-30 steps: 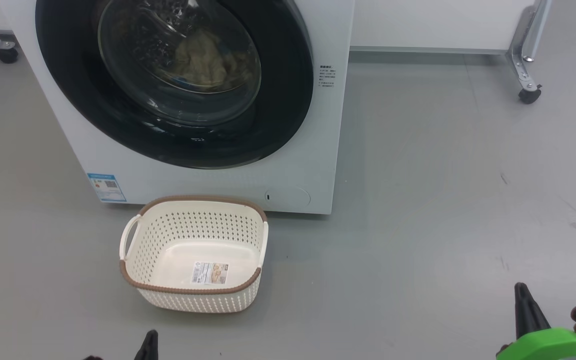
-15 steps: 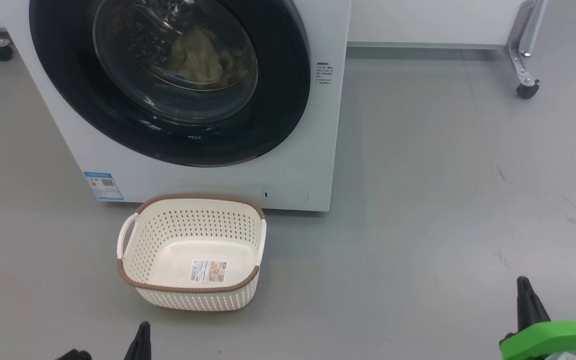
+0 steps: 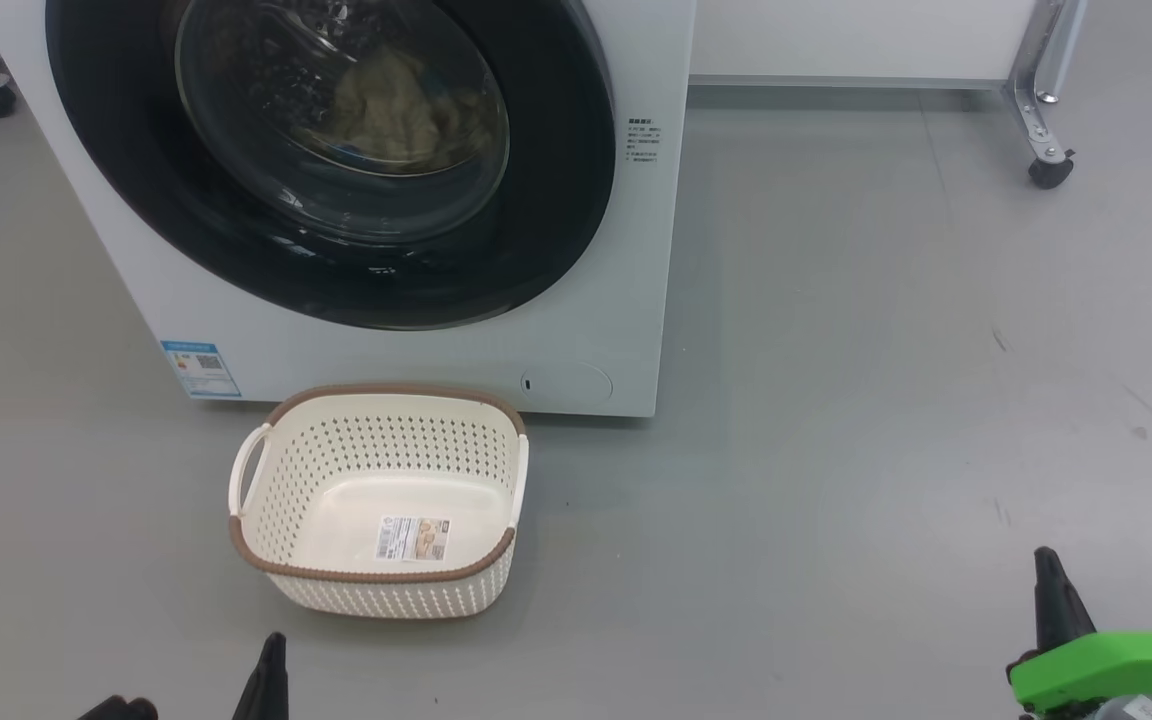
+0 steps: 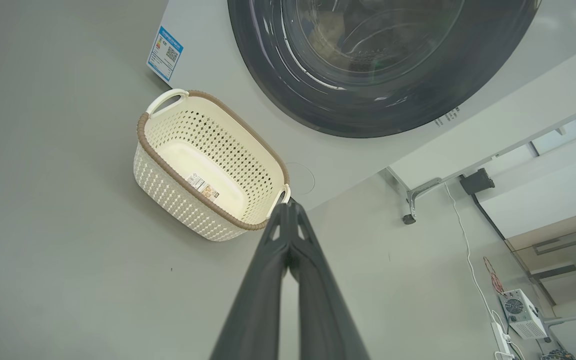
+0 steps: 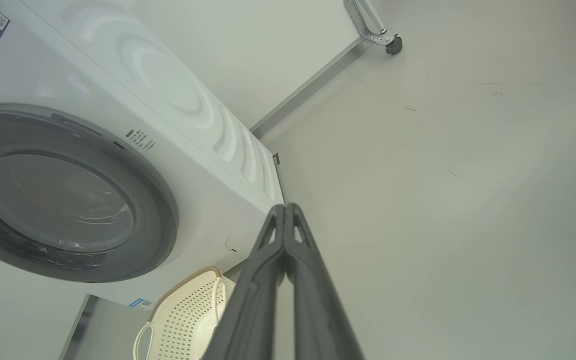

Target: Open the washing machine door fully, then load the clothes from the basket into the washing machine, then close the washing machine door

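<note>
The washing machine door is closed, the clothes behind its glass. The basket stands on the floor just before the washing machine. The left gripper and right gripper have jaws pressed together, empty.

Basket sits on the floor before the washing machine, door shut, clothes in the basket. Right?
Wrong on the clothes: the basket is empty but for its label. The head view shows the clothes behind the glass of the shut washing machine door. Rest holds.

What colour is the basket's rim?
Brown, with a woven look; the basket itself is cream. Head view shows it best.
</note>
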`<state>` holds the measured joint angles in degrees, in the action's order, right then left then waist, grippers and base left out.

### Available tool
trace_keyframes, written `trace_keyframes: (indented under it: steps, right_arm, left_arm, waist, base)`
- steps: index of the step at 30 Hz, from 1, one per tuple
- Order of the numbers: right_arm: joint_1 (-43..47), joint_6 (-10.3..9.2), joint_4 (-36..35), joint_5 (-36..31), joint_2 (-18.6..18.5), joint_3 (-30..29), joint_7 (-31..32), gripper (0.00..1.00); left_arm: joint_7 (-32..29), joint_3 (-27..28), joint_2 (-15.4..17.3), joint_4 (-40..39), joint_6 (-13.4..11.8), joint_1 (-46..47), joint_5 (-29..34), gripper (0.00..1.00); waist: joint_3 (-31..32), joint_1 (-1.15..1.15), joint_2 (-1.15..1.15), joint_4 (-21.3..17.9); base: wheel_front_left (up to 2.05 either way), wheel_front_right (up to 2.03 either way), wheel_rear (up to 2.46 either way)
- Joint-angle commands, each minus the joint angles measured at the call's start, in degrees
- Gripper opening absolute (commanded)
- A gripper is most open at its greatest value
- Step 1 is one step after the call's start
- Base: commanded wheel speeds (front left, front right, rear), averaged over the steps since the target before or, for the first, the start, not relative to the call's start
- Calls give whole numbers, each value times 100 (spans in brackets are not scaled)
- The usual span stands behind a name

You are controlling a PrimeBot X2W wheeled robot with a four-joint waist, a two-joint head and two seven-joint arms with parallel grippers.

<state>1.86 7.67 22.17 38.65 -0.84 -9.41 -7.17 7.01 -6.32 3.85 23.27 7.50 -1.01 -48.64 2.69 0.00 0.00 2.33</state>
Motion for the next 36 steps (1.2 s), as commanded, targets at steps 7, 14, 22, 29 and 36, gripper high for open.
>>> trace_keyframes:
  steps: [7,14,22,29,36]
  right_arm:
    - [-405,-8,-285,625,-121,67,159,0]
    - [-444,-9,-336,1085,-129,88,276,0]
    - [-489,-10,-395,1612,-138,113,411,0]
    - [-528,-11,-446,2072,-146,134,528,0]
    - [-562,-12,-490,2467,-153,153,629,0]
  left_arm:
    - [-144,248,15,-274,0,353,-502,0]
    - [-262,350,4,-337,0,390,-876,0]
    - [-397,466,-9,-409,0,431,-1305,0]
    - [-515,567,-20,-472,0,467,-1679,0]
    - [-616,654,-29,-525,0,498,-2000,0]
  waist:
    - [-29,0,0,-24]
    - [-54,0,0,-44]
    - [-82,0,0,-68]
    - [-107,0,0,-88]
    - [-129,0,0,-105]
  base:
    - [0,0,0]
    - [0,0,0]
    - [0,0,0]
    - [0,0,0]
    - [0,0,0]
